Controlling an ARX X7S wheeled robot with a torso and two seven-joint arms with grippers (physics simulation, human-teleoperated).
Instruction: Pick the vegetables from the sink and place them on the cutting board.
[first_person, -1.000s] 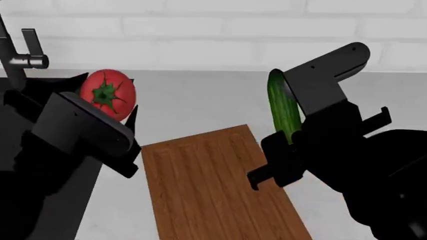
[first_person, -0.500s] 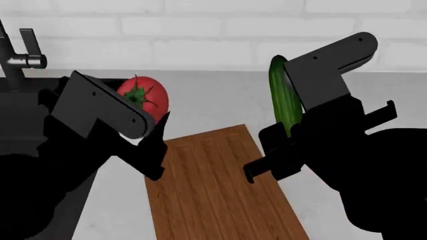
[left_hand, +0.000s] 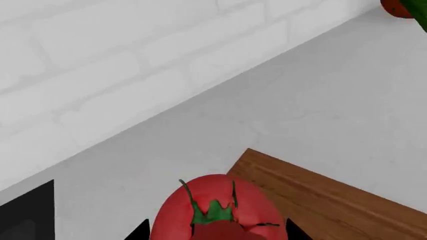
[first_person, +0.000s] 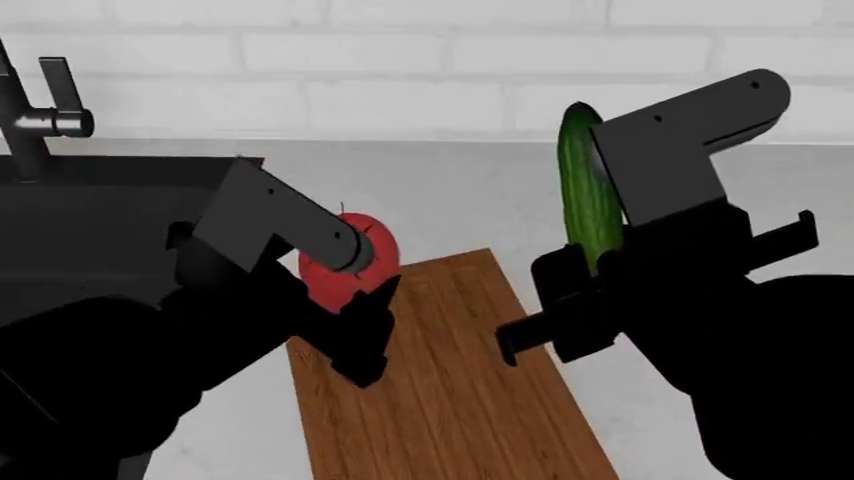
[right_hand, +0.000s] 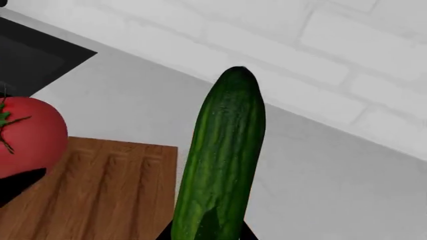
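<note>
My left gripper is shut on the red tomato and holds it over the far left corner of the brown cutting board. In the left wrist view the tomato with its green stem star fills the space between the jaws, with the board's corner beside it. My right gripper is shut on the dark green cucumber, held upright above the board's right edge. The right wrist view shows the cucumber, the tomato and the board. The black sink lies at the left.
A dark faucet stands at the sink's back left. A white brick wall runs along the back of the grey counter. Bare counter lies to the right of the board.
My left gripper has carried the tomato rightward and down, from over the sink's edge to the board's far left corner. The right gripper with the cucumber has shifted slightly right.
</note>
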